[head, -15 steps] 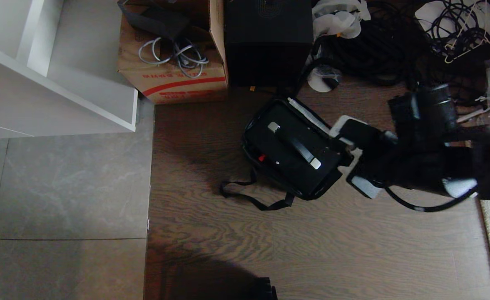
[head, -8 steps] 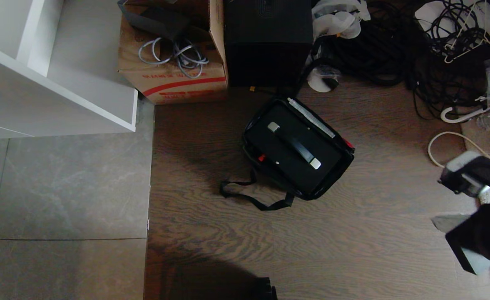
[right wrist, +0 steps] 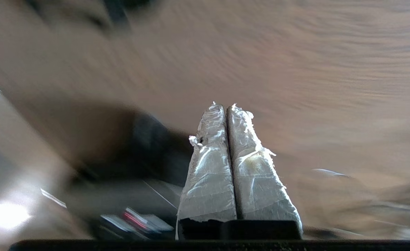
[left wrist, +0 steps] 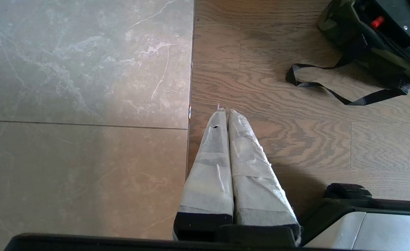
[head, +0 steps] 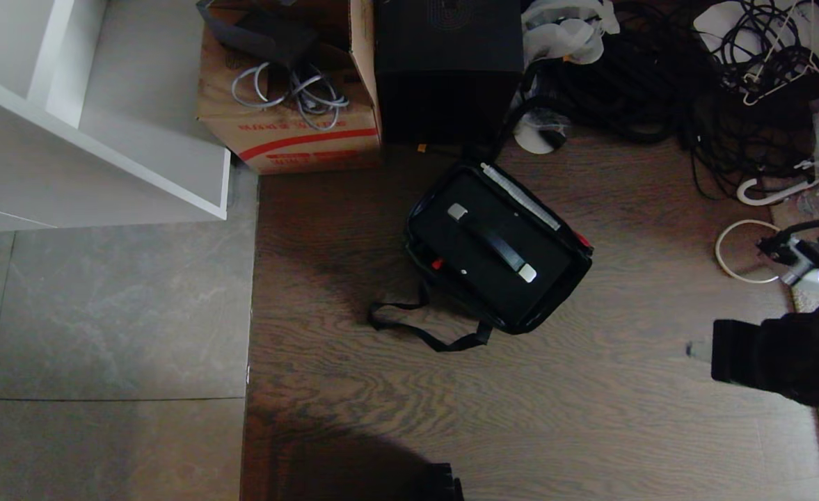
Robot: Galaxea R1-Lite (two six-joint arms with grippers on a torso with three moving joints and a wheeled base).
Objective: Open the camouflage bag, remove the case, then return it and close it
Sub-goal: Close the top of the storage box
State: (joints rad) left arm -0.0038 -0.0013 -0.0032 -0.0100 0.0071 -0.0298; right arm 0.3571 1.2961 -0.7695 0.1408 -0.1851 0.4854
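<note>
The camouflage bag [head: 415,240] lies open on the wood floor [head: 520,417] at the middle of the head view. The case [head: 451,243] sits inside it, top face up. So you are either just before the lift-out or just after the return; these views do not settle which.

The right arm [head: 785,362] hangs at about four o'clock from the bag, well apart from it. The right gripper [right wrist: 225,106] has its taped fingers pressed together on nothing. The left gripper [left wrist: 224,111] is parked low at about seven o'clock from the bag, over the seam between tile and wood, fingers likewise pressed together and empty.

If the case is yet to come out, your next move calls for spreading the right fingers, coming in from above and crossing the handle [head: 493,242] at its middle, between its silver ends. If it is back in, you need the lid.

The lid is hard to make out: only a pale strip and a bit of red show along the bag's two o'clock edge. The right wrist view is smeared, and the head view cuts off the right arm at its edge. The strap [head: 416,330] trails loose at seven o'clock.
</note>
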